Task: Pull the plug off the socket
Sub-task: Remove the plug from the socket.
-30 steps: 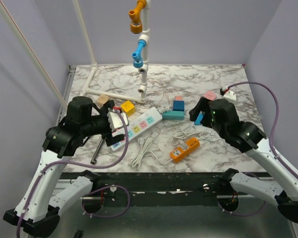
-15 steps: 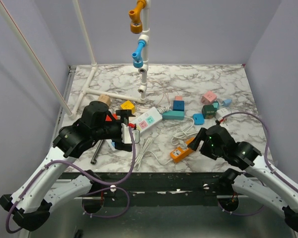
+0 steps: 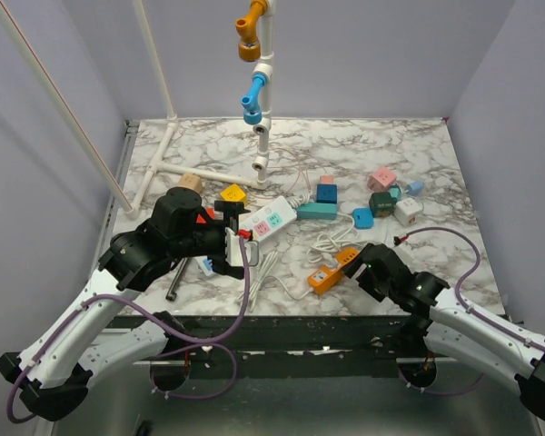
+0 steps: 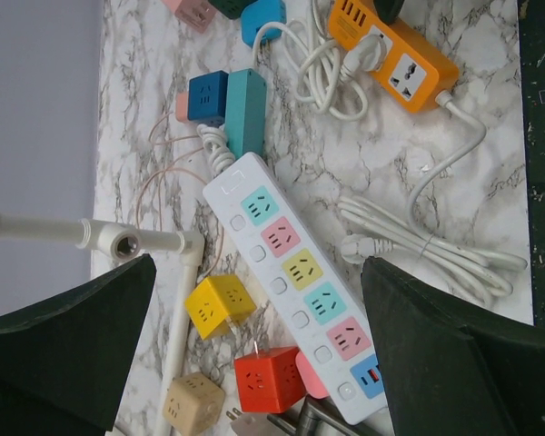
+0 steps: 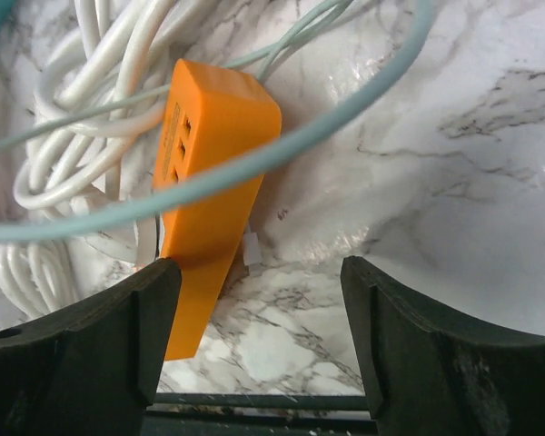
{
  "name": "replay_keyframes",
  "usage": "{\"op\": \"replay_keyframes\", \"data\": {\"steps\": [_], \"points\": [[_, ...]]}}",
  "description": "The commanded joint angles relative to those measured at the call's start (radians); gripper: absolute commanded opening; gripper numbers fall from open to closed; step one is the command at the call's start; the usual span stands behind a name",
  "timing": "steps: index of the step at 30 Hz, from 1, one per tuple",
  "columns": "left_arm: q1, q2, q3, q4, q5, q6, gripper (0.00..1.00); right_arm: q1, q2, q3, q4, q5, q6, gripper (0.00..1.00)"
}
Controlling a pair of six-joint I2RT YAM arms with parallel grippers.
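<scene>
A long white plastic power strip with pastel outlets [image 4: 295, 291] looks light, rigid, slippery; pinch its long sides. The left gripper [image 4: 254, 272] and right gripper [image 5: 259, 272] gape empty.

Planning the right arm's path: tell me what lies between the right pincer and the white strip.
The orange strip and loose white cords lie between the right pincer and the white strip. The top view shows it.

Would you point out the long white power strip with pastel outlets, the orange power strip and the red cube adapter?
long white power strip [image 4: 302, 269]: left wrist view, middle yellow outlet.
orange power strip [image 5: 225, 116]: right wrist view, upper face.
red cube adapter [image 4: 268, 380]: left wrist view, centre.
</scene>
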Motion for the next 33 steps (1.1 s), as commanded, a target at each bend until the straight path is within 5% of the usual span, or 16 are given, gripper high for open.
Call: {"op": "replay_keyframes", "data": {"steps": [1,15,23,29,33], "points": [[-0.008,0.002,-0.019,0.015,-0.02,0.0,0.98,0.006,-0.021,-0.05,0.16,0.112,0.074,0.79],[-0.011,0.042,-0.054,0.04,-0.009,-0.014,0.99,0.006,-0.042,-0.062,0.287,0.183,0.032,0.75],[-0.021,0.103,-0.022,0.068,0.002,-0.032,0.98,0.005,0.144,-0.036,0.325,0.153,0.062,0.73],[-0.034,0.108,-0.016,0.07,0.006,-0.026,0.98,0.006,0.17,-0.053,0.403,0.187,0.059,0.63],[-0.057,0.112,-0.039,0.077,0.025,-0.006,0.98,0.006,0.197,-0.053,0.462,0.193,0.049,0.46]]}}
